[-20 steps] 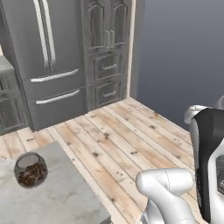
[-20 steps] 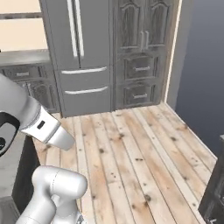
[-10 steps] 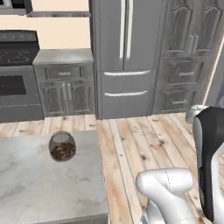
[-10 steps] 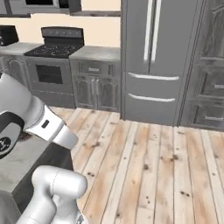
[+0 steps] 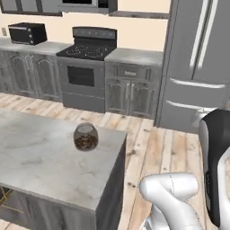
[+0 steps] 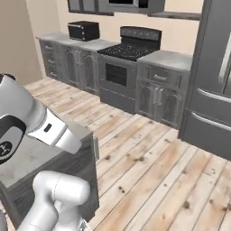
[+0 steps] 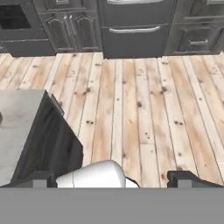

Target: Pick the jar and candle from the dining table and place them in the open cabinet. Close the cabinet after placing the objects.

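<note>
The jar, clear glass with brown pieces inside, stands upright on the marble worktop of the dining table, near that top's far right corner in your left base view and well apart from the arm. Your arm's white elbow link rises at the lower right of that view, with the dark upper link to its right at the frame edge. In the right base view the same worktop shows as a grey-sided corner at lower left, partly covered by the white arm. Behind the table, along the far wall, you see a black range set between grey arched-panel base cabinets, a black toaster oven on the counter to the left, and a grey refrigerator to the right. Pale wood plank floor runs between the table and these units. In the hand view your end effector points down toward the floor beside the table's corner; its two dark fingertips stand far apart at the bottom edge, spread wide with nothing between them. The refrigerator's lower drawer shows at the top of that view.
</note>
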Controlling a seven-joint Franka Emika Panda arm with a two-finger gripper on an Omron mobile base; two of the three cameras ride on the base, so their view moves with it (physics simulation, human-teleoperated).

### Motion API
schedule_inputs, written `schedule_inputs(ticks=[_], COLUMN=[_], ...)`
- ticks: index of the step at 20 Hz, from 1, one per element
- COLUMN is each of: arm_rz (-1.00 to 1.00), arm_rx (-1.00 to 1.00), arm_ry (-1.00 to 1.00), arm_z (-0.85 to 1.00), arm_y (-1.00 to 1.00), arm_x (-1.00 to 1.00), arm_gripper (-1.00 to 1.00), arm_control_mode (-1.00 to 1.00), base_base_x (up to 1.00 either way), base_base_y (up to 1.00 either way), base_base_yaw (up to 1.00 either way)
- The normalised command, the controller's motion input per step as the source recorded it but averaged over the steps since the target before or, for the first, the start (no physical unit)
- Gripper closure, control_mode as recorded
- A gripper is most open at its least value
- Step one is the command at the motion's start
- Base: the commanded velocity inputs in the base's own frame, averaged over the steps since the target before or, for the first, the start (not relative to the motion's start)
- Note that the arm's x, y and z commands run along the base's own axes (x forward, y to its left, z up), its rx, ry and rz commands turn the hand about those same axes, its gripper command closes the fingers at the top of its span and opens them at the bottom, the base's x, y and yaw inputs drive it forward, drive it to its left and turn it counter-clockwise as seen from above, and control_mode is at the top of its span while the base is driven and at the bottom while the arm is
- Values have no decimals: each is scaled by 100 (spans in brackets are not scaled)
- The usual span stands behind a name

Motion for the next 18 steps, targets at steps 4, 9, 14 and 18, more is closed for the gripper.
schedule_inputs(ticks=[4, 9, 14, 18], arm_rz=[0, 0, 0, 0], arm_rx=[0, 0, 0, 0], arm_ry=[0, 0, 0, 0], arm_z=[0, 0, 0, 0], arm_y=[0, 0, 0, 0], arm_x=[0, 0, 0, 0], arm_gripper=[-100, -100, -100, -100], arm_control_mode=[100, 100, 100, 100], base_base_x=[0, 0, 0, 33], base_base_y=[0, 0, 0, -22], base_base_yaw=[82, 84, 85, 73])
